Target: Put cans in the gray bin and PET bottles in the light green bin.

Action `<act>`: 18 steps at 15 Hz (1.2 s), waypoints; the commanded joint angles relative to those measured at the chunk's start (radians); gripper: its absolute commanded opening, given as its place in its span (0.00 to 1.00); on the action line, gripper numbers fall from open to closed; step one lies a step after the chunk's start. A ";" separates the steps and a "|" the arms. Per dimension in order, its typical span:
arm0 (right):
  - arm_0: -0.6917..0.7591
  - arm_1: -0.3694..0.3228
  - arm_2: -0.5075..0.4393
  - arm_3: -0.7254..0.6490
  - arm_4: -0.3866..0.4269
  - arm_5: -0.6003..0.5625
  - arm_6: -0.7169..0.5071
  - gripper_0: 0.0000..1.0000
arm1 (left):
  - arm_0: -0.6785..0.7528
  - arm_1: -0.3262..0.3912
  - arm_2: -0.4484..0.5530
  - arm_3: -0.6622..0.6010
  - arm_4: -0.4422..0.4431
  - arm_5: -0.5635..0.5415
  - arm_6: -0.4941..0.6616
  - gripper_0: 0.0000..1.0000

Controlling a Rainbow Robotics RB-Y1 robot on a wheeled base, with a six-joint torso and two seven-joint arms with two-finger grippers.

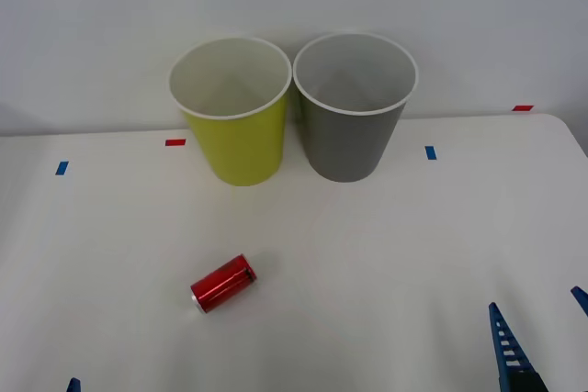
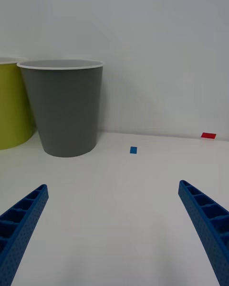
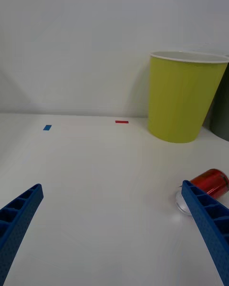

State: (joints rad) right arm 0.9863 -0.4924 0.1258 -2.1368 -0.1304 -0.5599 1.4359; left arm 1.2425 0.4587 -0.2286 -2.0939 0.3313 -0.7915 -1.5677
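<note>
The left end effector (image 3: 112, 233) hovered low over the white table (image 1: 367, 254), its blue ribbed fingers (image 3: 19, 219) spread wide and holding nothing — the red can (image 1: 223, 283) lay on its side well beyond one fingertip, apart from it. Measured from the light green bin (image 1: 232, 112), the can sat well in front, out on bare table and a little to the left. A red tape mark (image 1: 175, 142) lay just left of that bin, a blue one (image 1: 62, 168) farther left. The gray bin (image 1: 353, 103) stood upright immediately right of the green bin, rims nearly touching. The right end effector (image 2: 112, 233) — also spread wide and empty — hung well in front of and to the right of the gray bin.
</note>
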 commanded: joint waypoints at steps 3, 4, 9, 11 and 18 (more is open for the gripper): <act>0.000 0.000 0.000 0.000 0.000 0.000 0.000 0.95 | 0.000 0.000 0.000 0.000 0.000 0.000 0.000 1.00; 0.000 0.000 0.000 0.000 0.000 0.000 0.000 0.95 | 0.000 0.000 0.000 0.000 0.000 0.000 0.000 1.00; 0.000 0.000 0.000 0.000 0.000 0.000 0.000 0.95 | 0.000 0.000 0.000 0.000 0.000 0.000 0.000 1.00; 0.000 0.000 0.000 0.000 0.000 0.000 0.000 0.95 | 0.000 0.000 0.000 0.000 0.000 0.000 0.000 1.00; 0.000 0.000 0.000 0.000 0.000 0.000 0.000 0.95 | 0.000 0.000 0.000 0.000 0.000 0.000 0.000 1.00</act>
State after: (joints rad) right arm 0.9863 -0.4924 0.1258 -2.1368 -0.1304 -0.5599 1.4358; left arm 1.2425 0.4587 -0.2286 -2.0939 0.3313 -0.7915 -1.5677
